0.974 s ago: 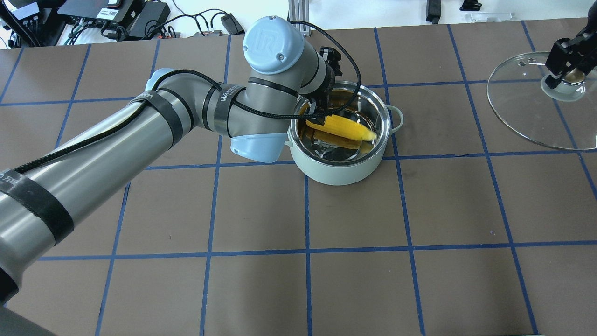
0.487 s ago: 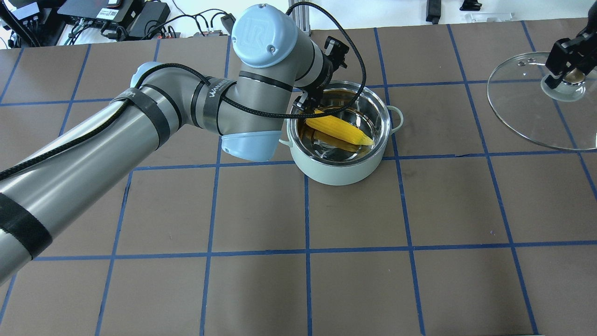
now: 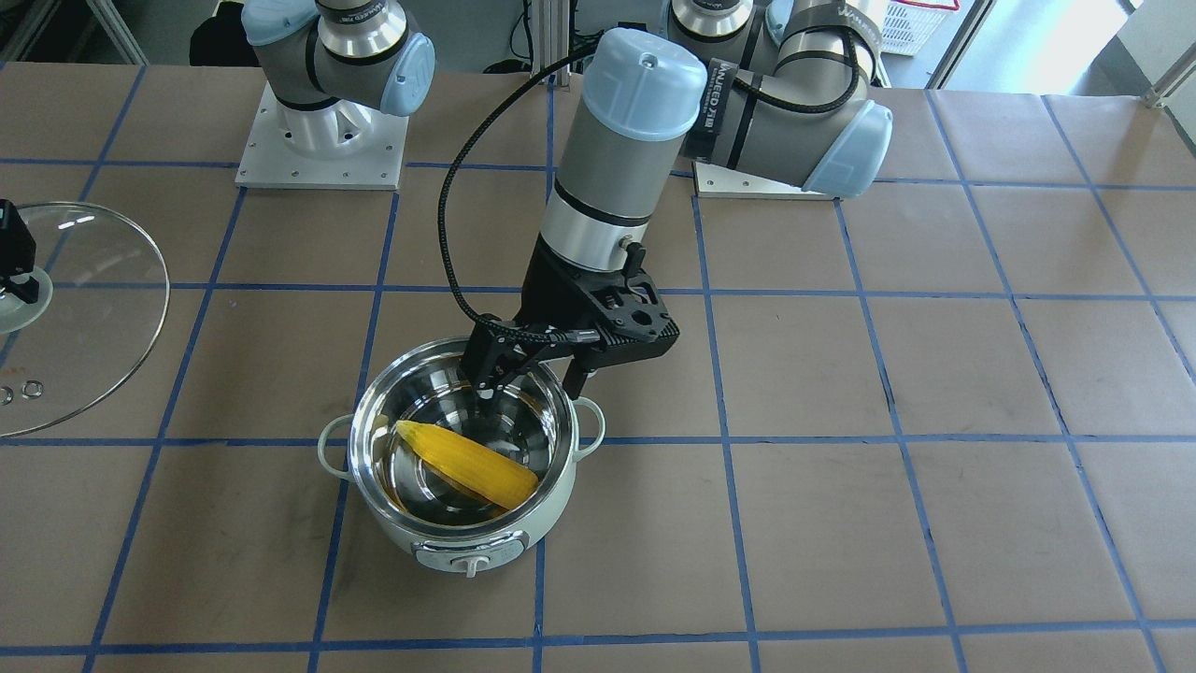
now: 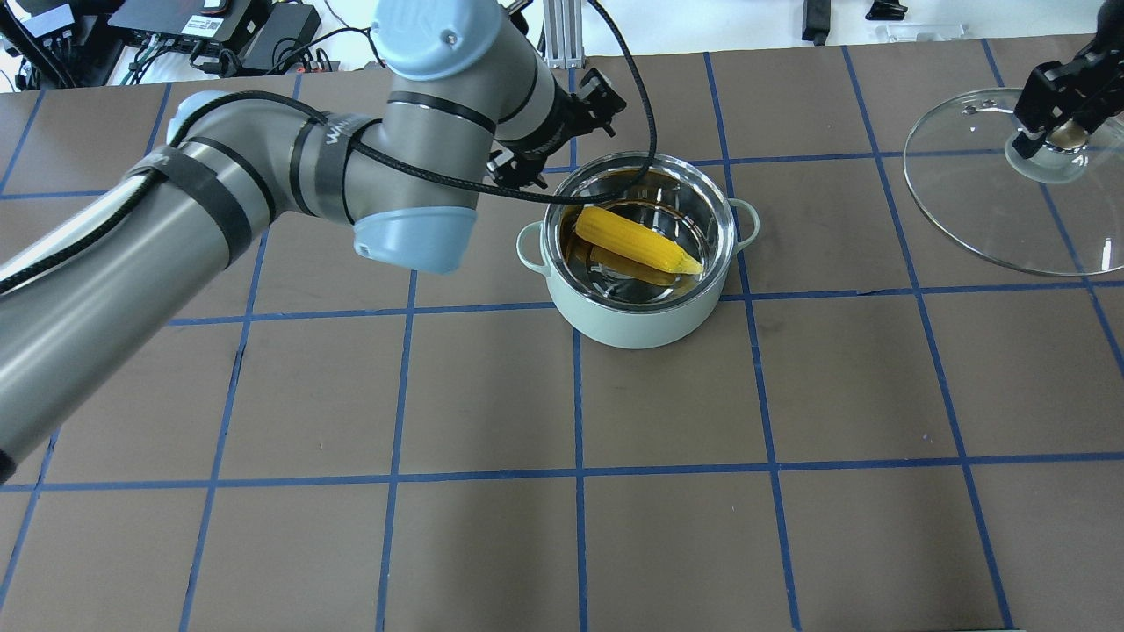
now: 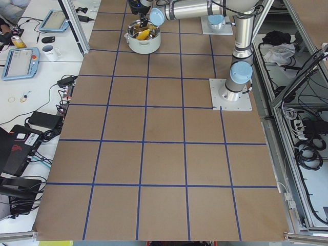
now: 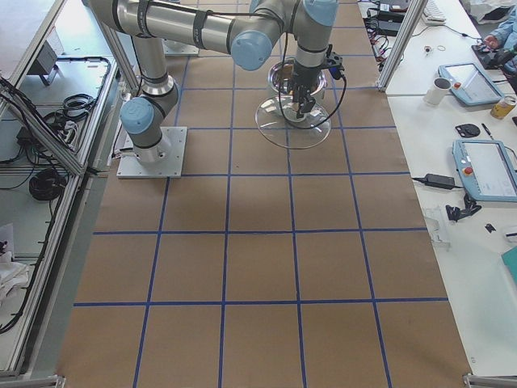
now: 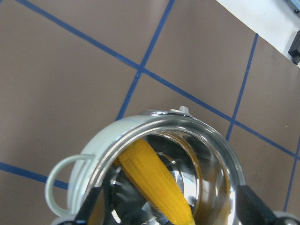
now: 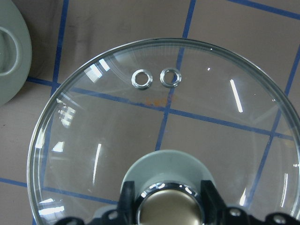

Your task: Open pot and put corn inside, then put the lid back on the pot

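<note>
The yellow toy corn cob (image 4: 637,241) is laid inside the round mint-green steel-lined pot (image 4: 632,326). Over its rim the left gripper (image 3: 528,391) is held, jaws apart. Well away, the round clear glass lid (image 4: 966,193) is clamped by the right gripper (image 4: 1054,136); if carried over early, it could be knocked against the left arm (image 4: 176,228).

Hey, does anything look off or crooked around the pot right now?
Only the corn: it sits slanted in the pot, one end seemingly propped against the wall near the rim, not flat. Nothing spilled or damaged.
</note>
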